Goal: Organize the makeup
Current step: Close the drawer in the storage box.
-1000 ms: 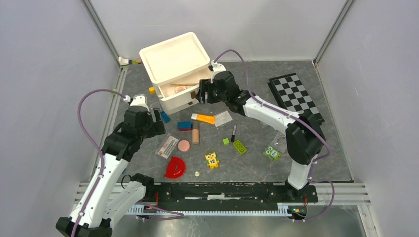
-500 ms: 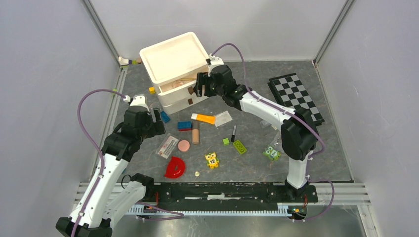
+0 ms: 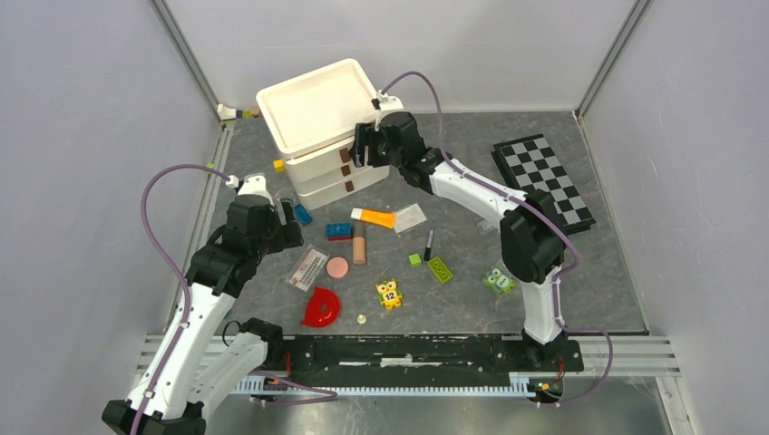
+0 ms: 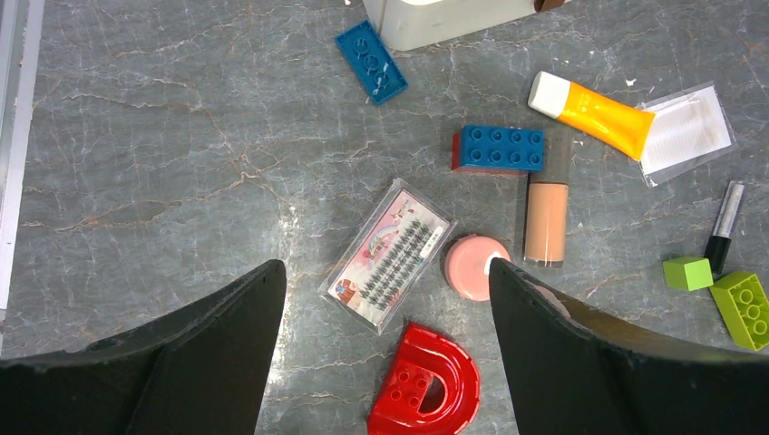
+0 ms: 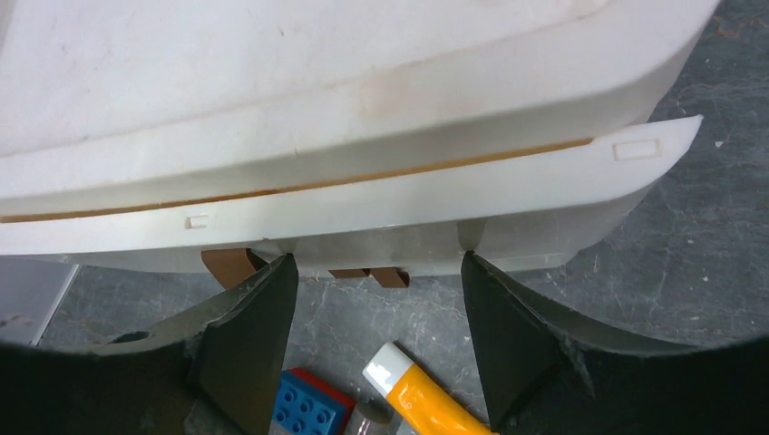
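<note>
While left jaws gape empty — pink disc (image 4: pixel 472 267) between them | right jaws open at white box (image 5: pixel 363 208)

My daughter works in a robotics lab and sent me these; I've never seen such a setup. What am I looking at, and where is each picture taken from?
These are two white robot arms bolted at the near edge of a grey table. The wide picture comes from a fixed camera above and behind them; the other two come from a camera on each wrist, so the dark shapes at the bottom are that arm's own fingers. The left end effector hangs open over scattered makeup: an orange tube, a beige stick, a pink disc, a lash packet and a black pencil, mixed with toy bricks and a red half-ring. The right end effector, also open, is at the front of a white drawer box. Neither holds anything.
</note>
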Robot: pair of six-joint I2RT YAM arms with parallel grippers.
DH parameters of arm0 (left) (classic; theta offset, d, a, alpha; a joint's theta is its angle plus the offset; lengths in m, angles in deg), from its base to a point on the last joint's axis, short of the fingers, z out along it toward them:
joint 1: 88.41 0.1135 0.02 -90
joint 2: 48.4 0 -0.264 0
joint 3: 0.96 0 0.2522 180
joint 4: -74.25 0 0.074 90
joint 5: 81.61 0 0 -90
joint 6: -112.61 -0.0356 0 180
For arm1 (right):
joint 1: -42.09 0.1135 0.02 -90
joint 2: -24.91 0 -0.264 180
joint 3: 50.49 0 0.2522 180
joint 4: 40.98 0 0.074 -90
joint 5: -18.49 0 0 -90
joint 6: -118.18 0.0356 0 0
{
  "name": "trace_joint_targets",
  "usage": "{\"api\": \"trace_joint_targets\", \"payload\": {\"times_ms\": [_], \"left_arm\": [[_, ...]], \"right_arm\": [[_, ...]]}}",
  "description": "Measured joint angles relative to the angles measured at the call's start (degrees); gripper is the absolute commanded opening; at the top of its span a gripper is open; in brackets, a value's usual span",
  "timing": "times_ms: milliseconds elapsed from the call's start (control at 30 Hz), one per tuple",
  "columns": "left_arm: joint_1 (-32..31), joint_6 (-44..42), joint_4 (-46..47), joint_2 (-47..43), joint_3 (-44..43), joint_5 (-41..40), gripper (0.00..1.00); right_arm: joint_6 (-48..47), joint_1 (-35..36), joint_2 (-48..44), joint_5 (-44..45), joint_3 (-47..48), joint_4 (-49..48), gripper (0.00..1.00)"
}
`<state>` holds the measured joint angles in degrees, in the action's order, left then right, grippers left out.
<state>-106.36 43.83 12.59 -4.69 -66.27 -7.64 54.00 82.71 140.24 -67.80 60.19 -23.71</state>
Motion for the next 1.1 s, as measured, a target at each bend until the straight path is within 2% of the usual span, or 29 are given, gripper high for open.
{"api": "trace_joint_targets", "payload": {"times_ms": [733, 967, 1100], "left_arm": [[0.0, 0.0, 0.0, 0.0, 0.1, 0.0, 0.89], [0.0, 0.0, 0.0, 0.0, 0.1, 0.0, 0.89], [0.0, 0.0, 0.0, 0.0, 0.1, 0.0, 0.89]], "right_arm": [[2.1, -1.4, 7.9, -1.8, 6.1, -8.9, 0.74], [2.9, -1.4, 4.6, -3.2, -5.9, -16.6, 0.74], [3.6, -1.4, 4.4, -5.4, -9.0, -18.3, 0.74]]}}
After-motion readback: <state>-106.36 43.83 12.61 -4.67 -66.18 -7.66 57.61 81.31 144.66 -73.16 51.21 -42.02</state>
